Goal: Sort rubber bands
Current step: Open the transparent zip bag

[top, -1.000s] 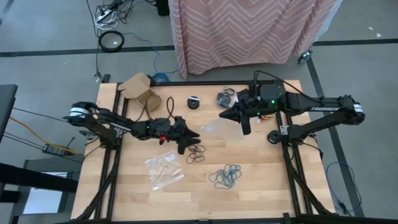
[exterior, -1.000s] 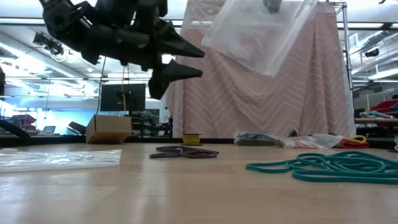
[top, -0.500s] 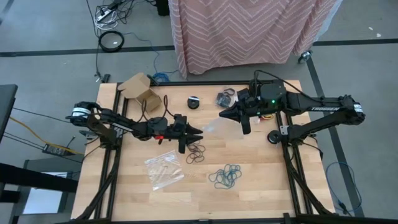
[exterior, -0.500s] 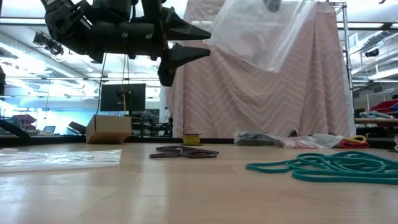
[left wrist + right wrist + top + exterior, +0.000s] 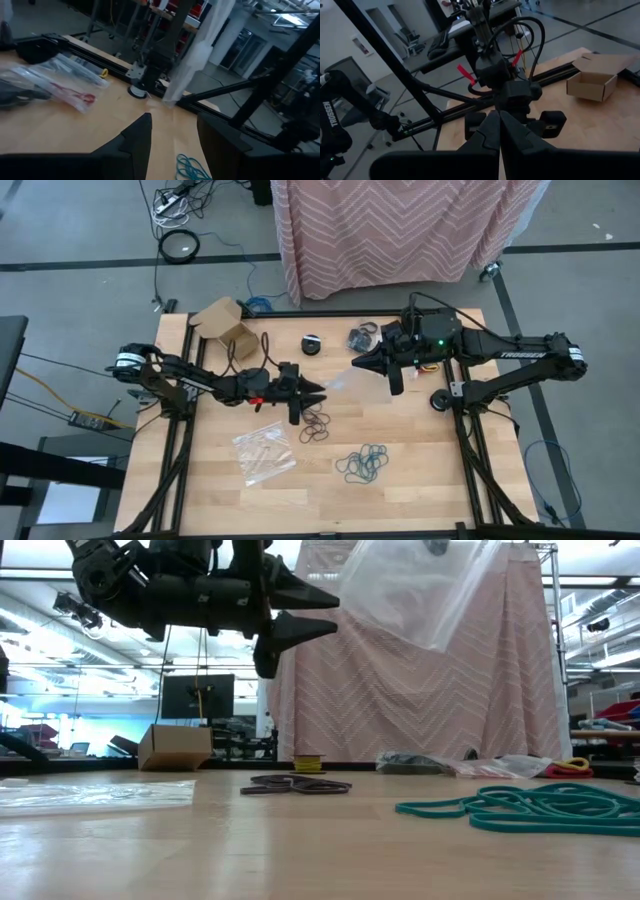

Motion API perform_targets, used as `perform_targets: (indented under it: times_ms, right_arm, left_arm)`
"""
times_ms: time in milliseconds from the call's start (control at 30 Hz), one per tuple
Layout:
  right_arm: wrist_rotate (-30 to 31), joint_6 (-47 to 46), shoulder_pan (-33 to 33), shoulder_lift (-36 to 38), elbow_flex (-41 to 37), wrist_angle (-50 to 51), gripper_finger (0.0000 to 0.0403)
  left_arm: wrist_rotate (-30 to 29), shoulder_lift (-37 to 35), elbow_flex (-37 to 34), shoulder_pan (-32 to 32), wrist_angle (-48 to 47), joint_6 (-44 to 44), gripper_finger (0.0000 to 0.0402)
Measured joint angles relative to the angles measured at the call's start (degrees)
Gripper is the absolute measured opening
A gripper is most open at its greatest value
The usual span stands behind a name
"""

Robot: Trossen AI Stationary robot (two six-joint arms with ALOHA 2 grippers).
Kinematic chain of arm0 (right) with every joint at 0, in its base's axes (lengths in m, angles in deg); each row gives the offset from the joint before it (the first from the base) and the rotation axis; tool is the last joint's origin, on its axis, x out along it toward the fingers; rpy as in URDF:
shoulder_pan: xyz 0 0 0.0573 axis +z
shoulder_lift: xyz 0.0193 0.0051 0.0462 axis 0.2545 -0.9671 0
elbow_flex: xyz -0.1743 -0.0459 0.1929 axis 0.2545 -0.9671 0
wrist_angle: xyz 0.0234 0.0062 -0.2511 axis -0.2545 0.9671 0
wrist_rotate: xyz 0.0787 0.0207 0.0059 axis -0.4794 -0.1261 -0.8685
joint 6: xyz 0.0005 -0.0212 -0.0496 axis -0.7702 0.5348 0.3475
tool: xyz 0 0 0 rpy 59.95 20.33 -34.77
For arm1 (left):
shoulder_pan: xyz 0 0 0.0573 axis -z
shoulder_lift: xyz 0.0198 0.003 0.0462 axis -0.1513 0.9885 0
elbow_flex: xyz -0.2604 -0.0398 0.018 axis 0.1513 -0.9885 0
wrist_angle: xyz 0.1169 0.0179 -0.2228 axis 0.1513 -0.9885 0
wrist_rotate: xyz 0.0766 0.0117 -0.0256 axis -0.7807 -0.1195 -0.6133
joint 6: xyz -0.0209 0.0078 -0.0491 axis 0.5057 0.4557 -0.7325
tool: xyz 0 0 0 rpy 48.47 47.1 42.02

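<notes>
Left gripper point(image 5: 312, 391) hangs above the middle of the table point(image 5: 420, 470), fingers point(image 5: 300, 598) spread apart, nothing between them. It points toward the right arm. Right gripper point(image 5: 368, 367) pressed together on a clear plastic bag point(image 5: 345, 383), held up off the wood; from table height the bag point(image 5: 420, 590) dangles high against the pink curtain point(image 5: 420, 710).

Rubber bands lie loose on the table: a dark brown cluster point(image 5: 315, 426) just below the left gripper, a teal heap point(image 5: 362, 464) farther toward the near edge. From table height the brown ones point(image 5: 296, 784) sit mid-table and the teal ones point(image 5: 530, 808) to their right.

Another clear bag point(image 5: 264, 452) lies flat left of the teal heap. Cardboard box point(image 5: 226, 325) at the far left corner. Small black disc point(image 5: 311, 344) near the far edge.
</notes>
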Motion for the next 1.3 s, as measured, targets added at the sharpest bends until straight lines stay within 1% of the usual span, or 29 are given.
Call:
perform_targets:
  times_ms: [133,300,633,833,900,967,1067,1133,1200,1300]
  right_arm:
    - [0.0,0.0,0.0,0.0,0.0,0.0,0.0]
    - [0.0,0.0,0.0,0.0,0.0,-0.1,0.0]
    - [-0.6,-0.1,0.0,0.0,0.0,-0.5,0.0]
    - [-0.6,-0.1,0.0,0.0,0.0,-0.7,0.0]
    - [-0.8,0.0,0.0,0.0,0.0,-0.7,0.0]
    - [-0.8,-0.1,0.0,0.0,0.0,-0.7,0.0]
    - [-1.1,-0.1,0.0,0.0,0.0,-0.8,0.0]
    - [-1.3,-0.1,0.0,0.0,0.0,-0.8,0.0]
    - [-1.5,-0.1,0.0,0.0,0.0,-0.8,0.0]
    - [-1.9,1.0,0.0,0.0,0.0,-0.1,0.0]
  left_arm:
    - [-0.5,0.0,0.0,0.0,0.8,1.4,0.0165]
    - [-0.6,0.0,0.1,0.0,4.3,2.3,0.0163]
    - [-0.3,0.0,2.4,0.0,3.3,4.0,0.0138]
    - [-0.3,0.0,2.4,0.0,2.8,4.0,0.0121]
    - [-0.3,0.0,2.4,0.0,2.9,4.0,0.0109]
    - [-0.5,0.0,2.4,0.0,2.8,3.8,0.0088]
    - [-1.4,0.0,2.4,-0.1,4.1,3.7,0.0042]
    - [-0.9,0.0,2.9,-0.3,4.0,3.2,0.0014]
    - [-0.4,0.0,3.9,-0.6,2.3,0.5,0.0009]
    - [3.2,-0.5,6.3,-0.8,-3.4,-1.9,0.0006]
